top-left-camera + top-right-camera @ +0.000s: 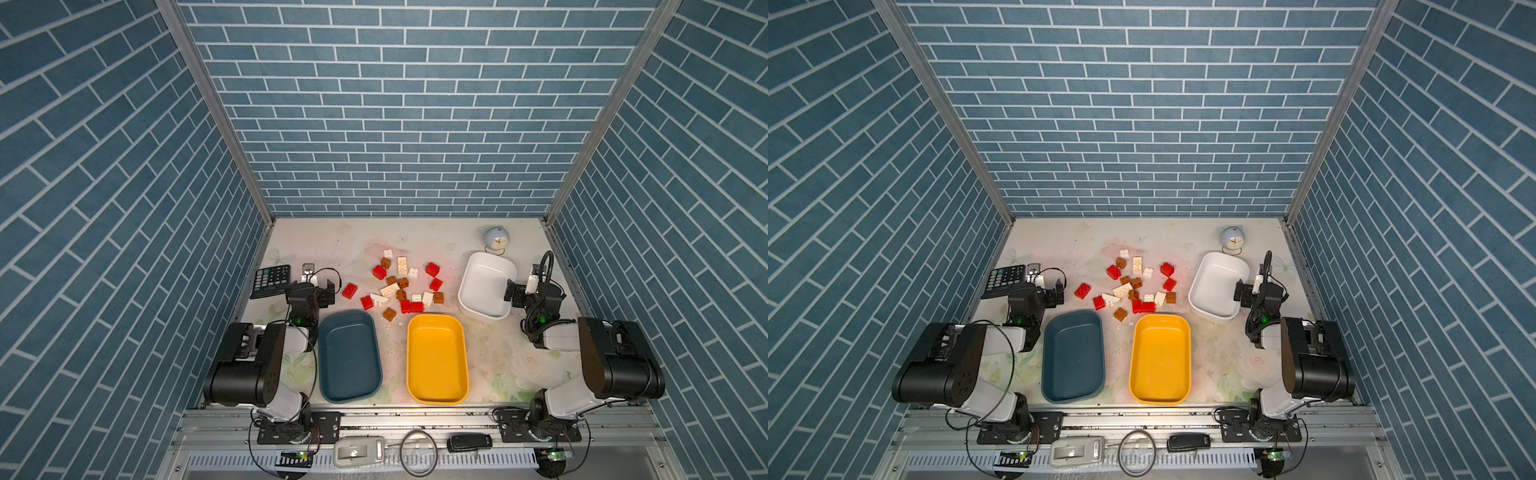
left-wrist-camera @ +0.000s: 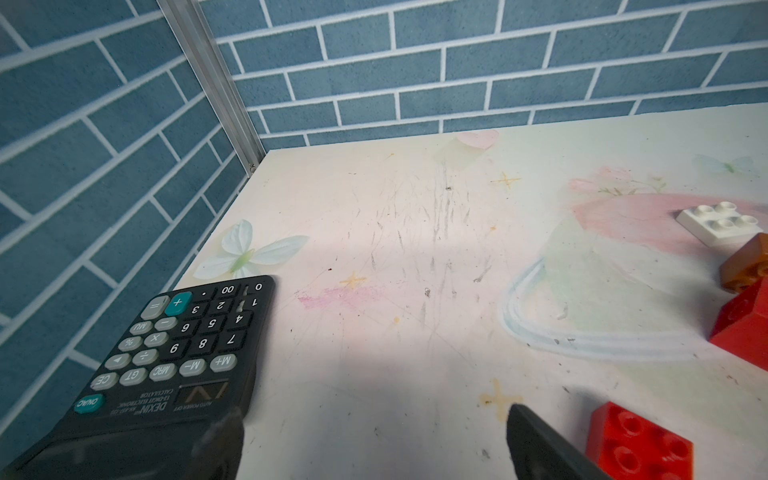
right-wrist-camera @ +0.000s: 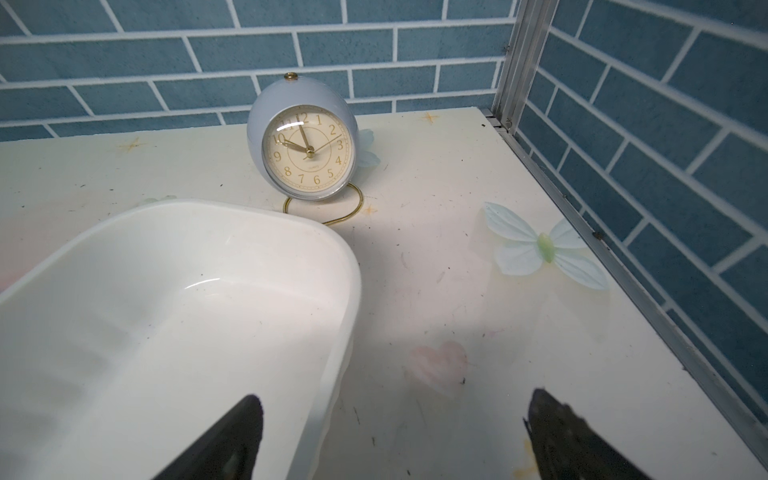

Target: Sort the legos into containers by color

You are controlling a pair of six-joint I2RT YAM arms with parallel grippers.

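Several red, cream-white and brown legos (image 1: 399, 286) lie scattered on the table behind the containers in both top views. The dark teal tray (image 1: 349, 357), yellow tray (image 1: 436, 357) and white tray (image 1: 486, 286) hold nothing. My left gripper (image 1: 322, 286) is open and empty beside the calculator, with a red brick (image 1: 350, 291) just to its right. The left wrist view shows that red brick (image 2: 640, 444) by one fingertip of the gripper (image 2: 370, 415). My right gripper (image 3: 397, 399) is open and straddles the white tray's (image 3: 166, 311) right rim.
A black calculator (image 1: 270, 281) lies at the left wall, under one left finger in the left wrist view. A small round clock (image 1: 496, 240) stands behind the white tray. Brick-patterned walls enclose three sides.
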